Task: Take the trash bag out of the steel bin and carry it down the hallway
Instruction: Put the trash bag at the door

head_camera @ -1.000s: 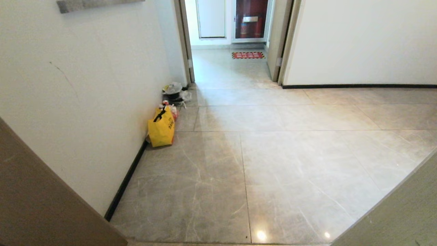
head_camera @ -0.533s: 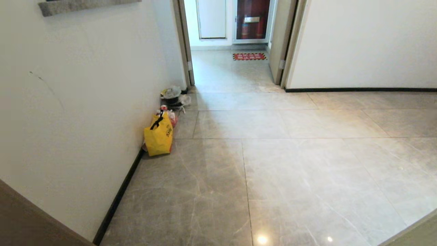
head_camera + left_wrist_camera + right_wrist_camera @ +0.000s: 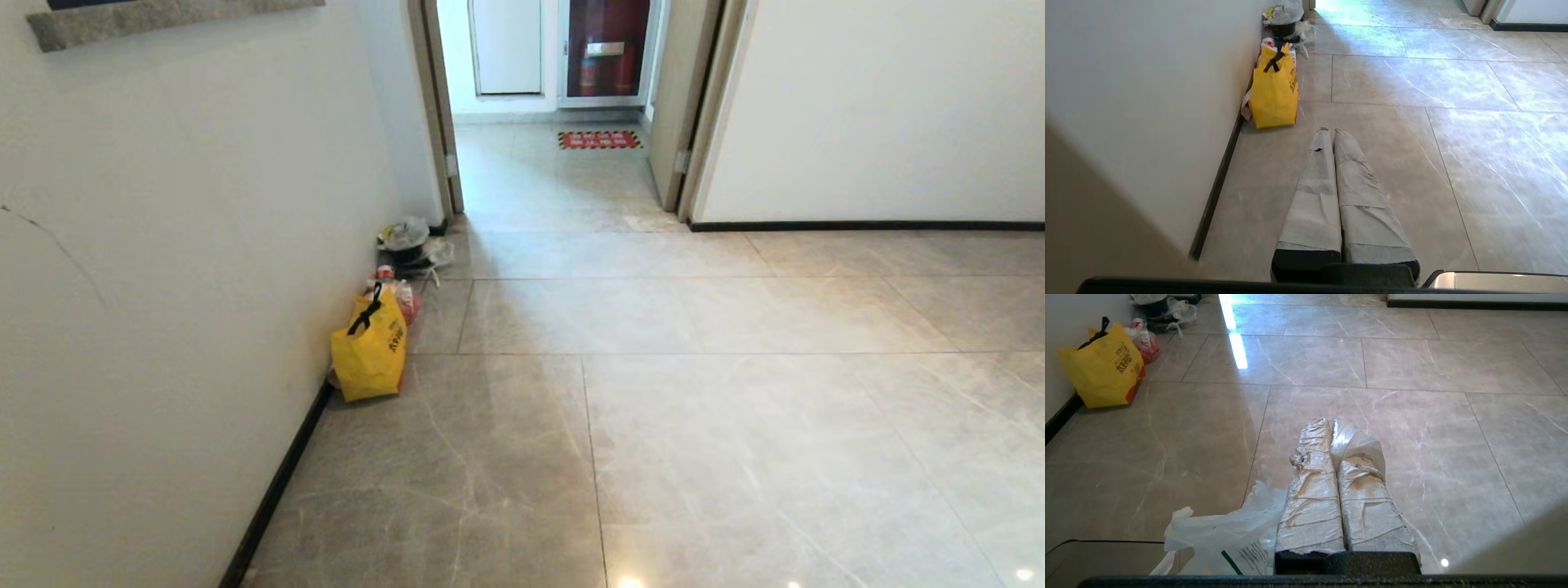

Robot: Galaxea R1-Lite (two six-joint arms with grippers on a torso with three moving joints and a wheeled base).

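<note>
Forward travel brings the yellow bag [image 3: 369, 351] nearer along the left wall. Right gripper [image 3: 1331, 422] jaws pinch the trash bag [image 3: 1224, 535], hanging below-left of them; left gripper [image 3: 1329, 130] jaws pressed together, empty. Hallway [image 3: 653, 408] runs ahead.

The thin white plastic trash bag with green print [image 3: 1224, 539] runs off the right wrist view's lower edge, its bulk unseen. A yellow carrier bag with black handles [image 3: 369, 353] hides part of the small red-and-white litter [image 3: 404, 300] behind it, too small to identify.
</note>
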